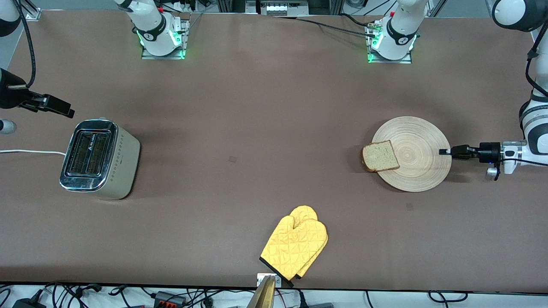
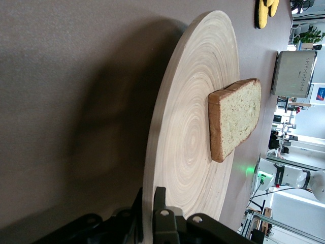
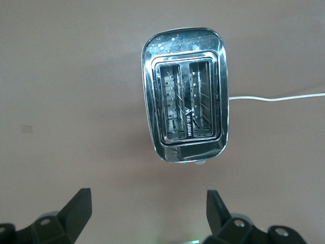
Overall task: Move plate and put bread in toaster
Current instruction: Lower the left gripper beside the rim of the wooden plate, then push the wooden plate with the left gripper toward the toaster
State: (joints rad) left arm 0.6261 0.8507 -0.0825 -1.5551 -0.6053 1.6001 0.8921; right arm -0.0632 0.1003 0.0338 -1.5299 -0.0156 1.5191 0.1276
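Lying on the plate (image 1: 417, 171), the bread (image 1: 380, 156) hangs a little over the rim on the side toward the right arm's end of the worktop (image 1: 257, 128); the toaster (image 1: 99, 159) stands well apart at that end, both slots empty. As I judge it, nothing is finished: the plate has yet to be moved and the bread has yet to reach a slot. The left gripper (image 1: 445, 152) has its jaws pinched on the plate's rim at the side away from the bread, low at the worktop. The right gripper (image 3: 147, 206) waits in the air above the toaster, jaws spread wide, holding nothing. A yellow mitt (image 1: 295, 244) lies nearer the camera, untouched
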